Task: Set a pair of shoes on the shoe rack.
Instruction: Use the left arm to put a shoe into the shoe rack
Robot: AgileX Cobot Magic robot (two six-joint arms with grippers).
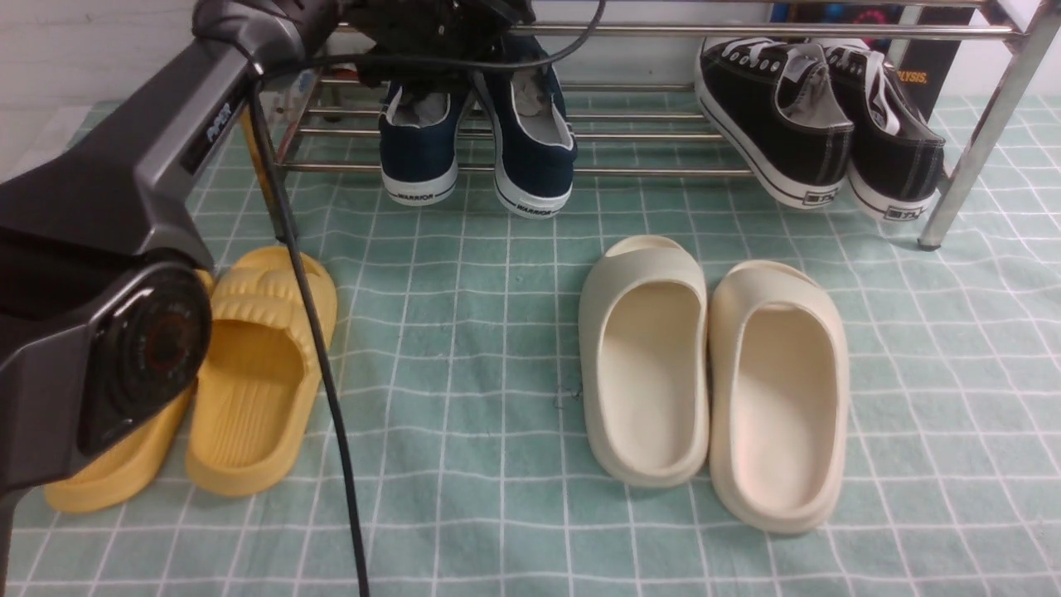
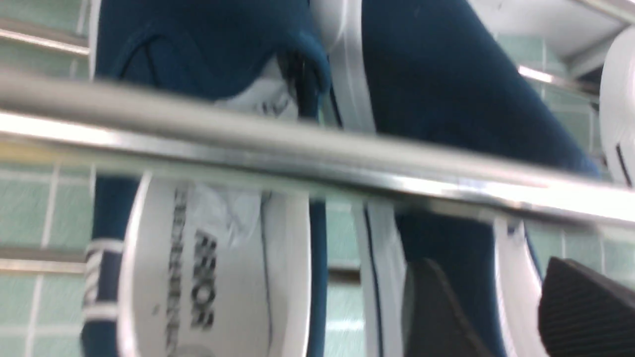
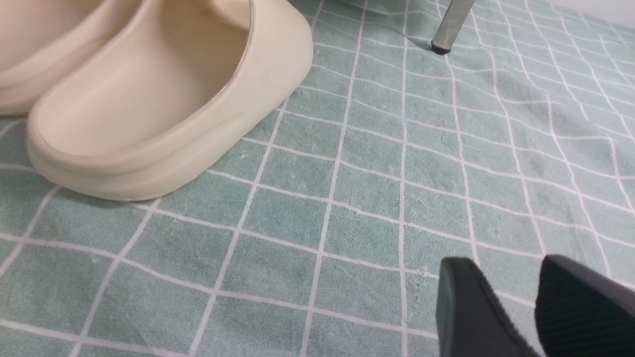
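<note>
Two navy slip-on shoes, one (image 1: 419, 141) beside the other (image 1: 535, 149), stand heels toward me on the lower bars of the chrome shoe rack (image 1: 630, 172). My left arm reaches over them from the left, and its gripper body (image 1: 439, 29) hangs dark above the pair. In the left wrist view a rack bar (image 2: 297, 148) crosses in front of both shoes. There my left gripper (image 2: 488, 277) is open, its fingers standing either side of the side wall of one shoe (image 2: 436, 99). The "WARRIOR" insole of the other shoe (image 2: 208, 277) shows beside it. My right gripper (image 3: 503, 277) is open over bare cloth.
Black lace-up sneakers (image 1: 779, 116) sit on the rack's right end. Cream slippers (image 1: 646, 356) lie mid-cloth, one of them (image 3: 149, 99) near my right gripper, and yellow slippers (image 1: 257, 365) lie at the left. A rack leg (image 1: 978, 141) stands at the right. A cable (image 1: 315, 332) hangs from my left arm.
</note>
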